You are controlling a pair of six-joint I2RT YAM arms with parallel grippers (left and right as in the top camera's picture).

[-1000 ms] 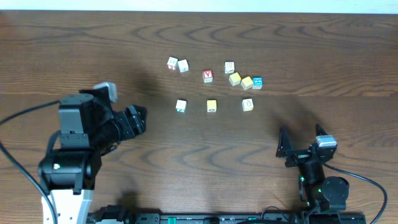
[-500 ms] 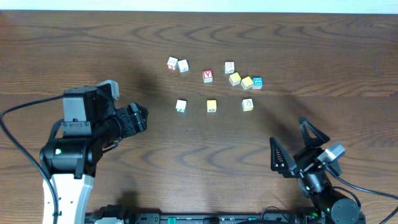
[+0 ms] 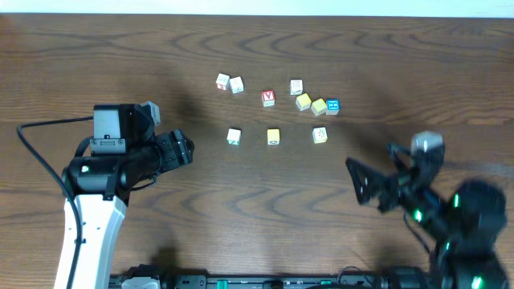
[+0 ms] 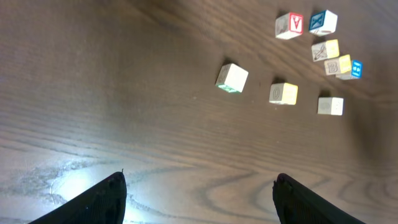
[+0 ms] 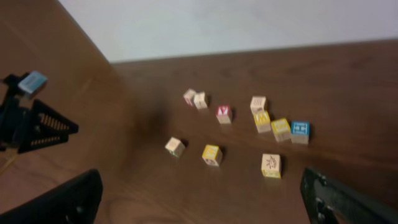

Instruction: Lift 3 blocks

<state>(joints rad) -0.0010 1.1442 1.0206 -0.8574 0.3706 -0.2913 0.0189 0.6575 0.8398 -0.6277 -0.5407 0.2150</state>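
Right arm has risen higher above the table over the last second, and its right gripper (image 3: 376, 165) now angles back toward the middle; left arm has crept a little rightward; blocks unmoved. Left gripper (image 3: 185, 150) hovers over the table (image 3: 96, 64), fingers spread wide, nothing between them; it points toward the row of three, well short of it. Right gripper likewise spread wide and empty; its wrist view shows blocks on the table beyond the tips. Row of three, left to right from overhead: white block with green mark (image 3: 234, 136); yellow block with dark mark (image 3: 274, 136); cream block with orange-yellow mark (image 3: 320, 135); all flat on the table, apart from one another, untouched. Behind the row: red-faced cube (image 3: 268, 98); blue-faced cube (image 3: 332, 106) just beside a yellow cube (image 3: 319, 107); further cubes scattered alongside.
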